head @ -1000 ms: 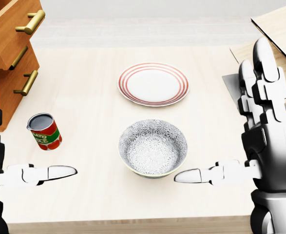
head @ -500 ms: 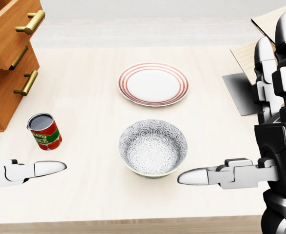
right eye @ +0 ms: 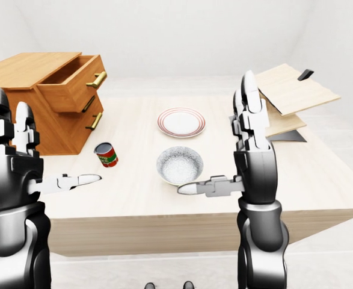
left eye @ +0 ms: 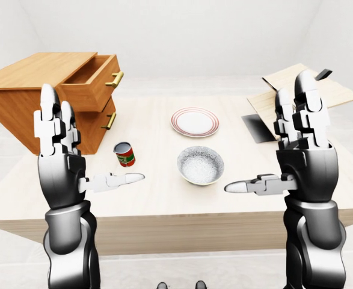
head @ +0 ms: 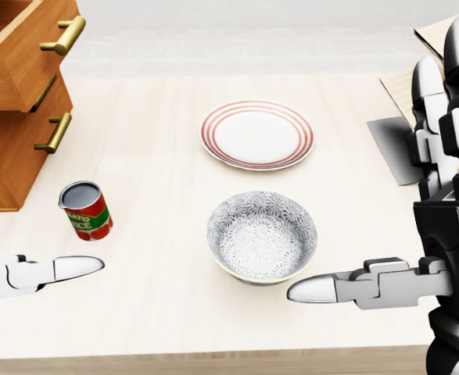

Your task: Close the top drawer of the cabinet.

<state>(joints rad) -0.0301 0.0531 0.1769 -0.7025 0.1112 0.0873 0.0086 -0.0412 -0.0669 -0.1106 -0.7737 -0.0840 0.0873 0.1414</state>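
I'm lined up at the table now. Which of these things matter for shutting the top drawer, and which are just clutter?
For the job:
- top drawer, pulled out, with its brass handle
- cabinet
- left hand and right hand, both open and empty

Just lying about:
- tomato sauce can
- patterned bowl
- red-rimmed plate
- wooden boards at the right

We see a bare simulated room, not a real home: blank white walls and floor surround one pale wooden bench (left eye: 164,198). On it sit household things, a wooden cabinet (left eye: 26,90), a striped plate (head: 257,133), a patterned bowl (head: 262,237) and a tomato can (head: 87,211).
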